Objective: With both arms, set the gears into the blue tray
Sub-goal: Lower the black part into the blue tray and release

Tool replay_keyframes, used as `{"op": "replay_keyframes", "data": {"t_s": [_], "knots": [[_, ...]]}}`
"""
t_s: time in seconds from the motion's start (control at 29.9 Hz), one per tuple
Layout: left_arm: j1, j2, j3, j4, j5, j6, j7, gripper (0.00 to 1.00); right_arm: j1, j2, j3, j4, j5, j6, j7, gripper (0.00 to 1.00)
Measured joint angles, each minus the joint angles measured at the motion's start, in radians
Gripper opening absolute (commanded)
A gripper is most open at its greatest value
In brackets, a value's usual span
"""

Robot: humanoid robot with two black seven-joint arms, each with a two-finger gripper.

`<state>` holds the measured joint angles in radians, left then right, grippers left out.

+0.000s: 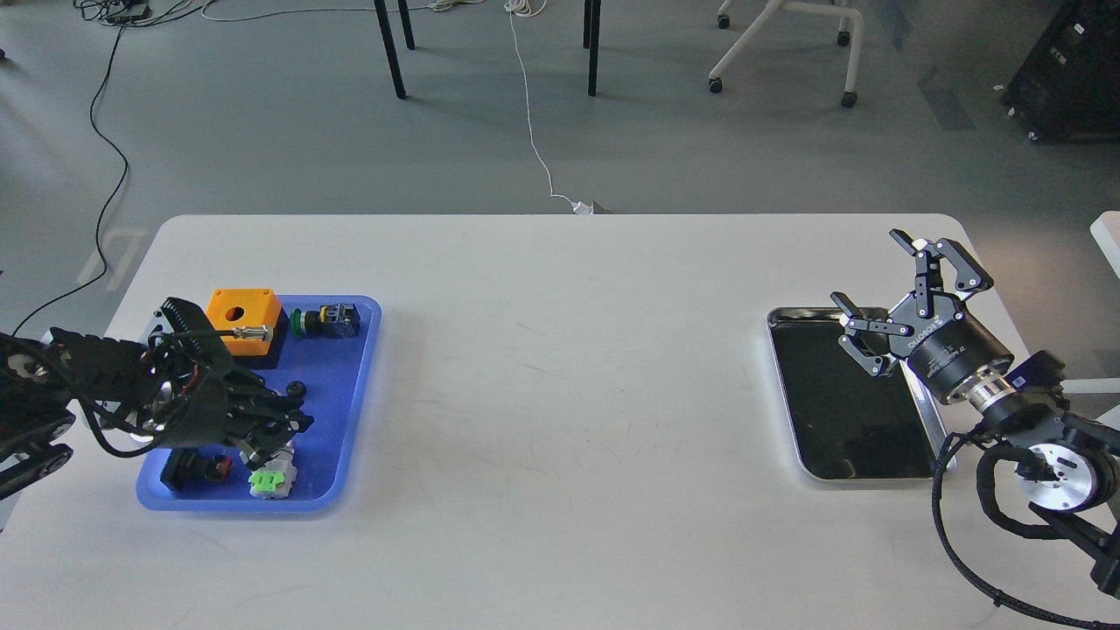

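White rectangular table (560, 420) with rounded corners, carrying 2 trays well apart

Left side: bright blue rectangular plastic tray (350, 437) with low raised rim. Contents: orange box with a round hole on a black base (243, 322) at the far left corner; green-capped button part (325, 321) just beside it; small black toothed gear (296, 388) near the middle of the tray; black-and-red push-button part (199, 467) and a white-and-green part (273, 478) at the near edge

Left black robot hand (262, 429): low over the blue tray, dark and end-on; fingers not distinguishable, state cannot be told

Right side: shiny steel-rimmed black tray (862, 411)

Right black robot hand (888, 289): above the far right corner of the steel-rimmed tray, 3 fingers spread wide apart, holding nothing
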<state>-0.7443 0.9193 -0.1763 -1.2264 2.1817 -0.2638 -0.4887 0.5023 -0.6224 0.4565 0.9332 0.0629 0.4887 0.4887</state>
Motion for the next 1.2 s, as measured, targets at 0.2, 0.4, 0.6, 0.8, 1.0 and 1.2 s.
{"op": "replay_keyframes", "data": {"t_s": [0.2,0.4,0.6,0.8,1.0,1.2], "knots": [[0.005,-0.005,-0.003,0.017,0.000,0.000,0.000,0.17,0.001,0.000,-0.002,0.001,0.000,0.000,0.000,0.96],[0.009,-0.021,-0.004,0.051,0.000,0.000,0.000,0.21,0.002,0.000,-0.002,0.001,0.000,0.000,0.000,0.96],[0.010,-0.025,-0.005,0.059,0.000,0.000,0.000,0.22,-0.001,0.000,-0.002,0.002,0.000,0.000,0.000,0.96],[0.010,-0.031,-0.006,0.080,0.000,0.000,0.000,0.23,-0.001,0.000,-0.002,0.003,0.000,0.000,0.000,0.96],[0.010,-0.044,-0.008,0.097,0.000,0.000,0.000,0.23,-0.001,0.000,-0.002,0.003,0.000,0.000,0.000,0.96],[0.010,-0.046,-0.009,0.103,0.000,0.000,0.000,0.34,-0.001,0.000,-0.002,0.003,0.000,0.000,0.000,0.96]]}}
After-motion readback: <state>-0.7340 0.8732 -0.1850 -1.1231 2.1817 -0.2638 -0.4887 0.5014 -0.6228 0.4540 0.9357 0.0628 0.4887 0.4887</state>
